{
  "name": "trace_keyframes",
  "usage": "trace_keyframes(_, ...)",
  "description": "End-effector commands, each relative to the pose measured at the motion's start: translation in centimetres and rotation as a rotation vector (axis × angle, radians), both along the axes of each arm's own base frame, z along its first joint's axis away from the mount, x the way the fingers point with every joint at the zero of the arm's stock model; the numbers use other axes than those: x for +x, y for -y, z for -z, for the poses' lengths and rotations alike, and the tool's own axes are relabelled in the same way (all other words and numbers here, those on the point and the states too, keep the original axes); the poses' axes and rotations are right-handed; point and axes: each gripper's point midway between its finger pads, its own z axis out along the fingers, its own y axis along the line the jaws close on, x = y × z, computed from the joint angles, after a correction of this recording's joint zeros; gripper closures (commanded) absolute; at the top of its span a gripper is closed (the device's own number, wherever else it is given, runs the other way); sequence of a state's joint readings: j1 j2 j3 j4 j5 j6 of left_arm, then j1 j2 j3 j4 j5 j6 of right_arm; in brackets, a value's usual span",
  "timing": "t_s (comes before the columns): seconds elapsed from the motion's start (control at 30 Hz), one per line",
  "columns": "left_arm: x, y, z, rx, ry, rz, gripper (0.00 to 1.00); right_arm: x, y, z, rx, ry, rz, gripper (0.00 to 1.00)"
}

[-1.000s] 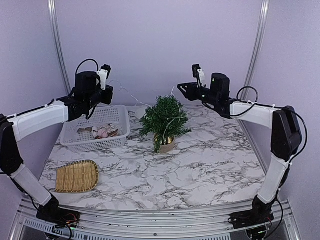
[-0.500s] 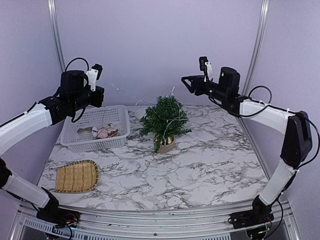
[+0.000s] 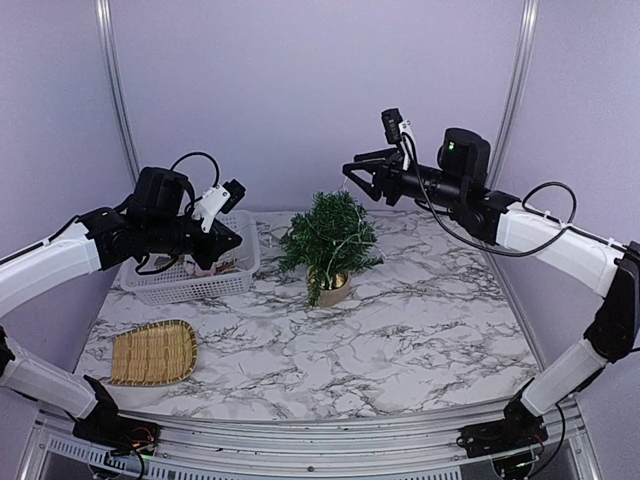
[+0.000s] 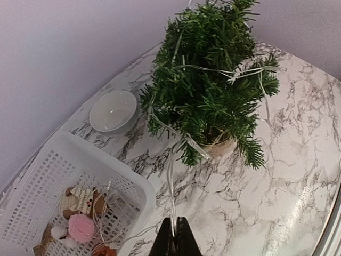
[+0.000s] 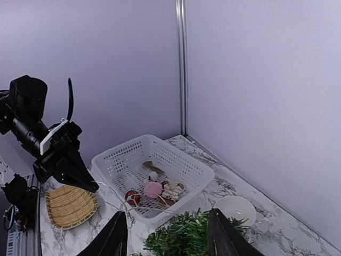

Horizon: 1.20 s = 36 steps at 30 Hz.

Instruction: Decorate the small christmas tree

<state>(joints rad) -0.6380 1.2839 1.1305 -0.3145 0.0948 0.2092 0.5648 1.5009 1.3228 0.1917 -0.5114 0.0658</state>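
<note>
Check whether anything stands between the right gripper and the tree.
Nothing visible does. The right gripper hangs open above the tree, only air between. The string held by the left gripper reaches the tree from the other side.

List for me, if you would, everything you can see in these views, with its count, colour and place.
small christmas tree: one, dark green in a tan pot, rear centre
light string: one, thin white wire, draped over the tree, running to the left gripper
bowl: one, white, behind the tree, toward the basket
basket: one, white plastic, rear left
ornaments: several, pink, beige and red among them, inside the basket
woven tray: one, tan, front left
table: one, white-grey marble pattern
left gripper: one, black, shut on the light string, near the basket's right end
right gripper: one, black, open, empty, above the tree
</note>
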Motion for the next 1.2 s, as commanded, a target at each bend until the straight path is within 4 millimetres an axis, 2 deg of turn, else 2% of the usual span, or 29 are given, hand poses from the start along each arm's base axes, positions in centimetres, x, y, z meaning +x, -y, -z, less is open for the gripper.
trace_keyframes(0.0,-3.2,2.3,0.6,-0.012,-0.061,0.209,1.00,-4.1,-3.5,1.3,-0.104,0.079,-0.148,0.52)
trace_keyframes(0.07,-3.7,3.2,0.8,-0.022,-0.079,0.260,1.00,-5.3,-5.0,2.7,-0.149,0.104,-0.190,0.55)
trace_keyframes(0.23,-3.9,4.8,0.9,-0.042,-0.099,0.337,1.00,-6.7,-7.9,6.1,-0.248,0.149,-0.255,0.59)
trace_keyframes(0.37,-4.4,5.6,0.2,-0.067,-0.085,0.390,1.00,-7.3,-9.9,7.5,-0.284,0.169,-0.290,0.61)
trace_keyframes(0.5,-4.8,6.0,-0.4,-0.087,-0.070,0.426,1.00,-7.5,-11.0,8.8,-0.324,0.218,-0.301,0.61)
trace_keyframes(0.93,-5.7,6.8,-0.6,-0.112,-0.092,0.497,1.00,-7.6,-13.8,9.9,-0.471,0.468,-0.246,0.61)
trace_keyframes(1.17,-6.1,7.0,-0.7,-0.122,-0.101,0.523,1.00,-8.0,-14.6,10.3,-0.508,0.525,-0.237,0.68)
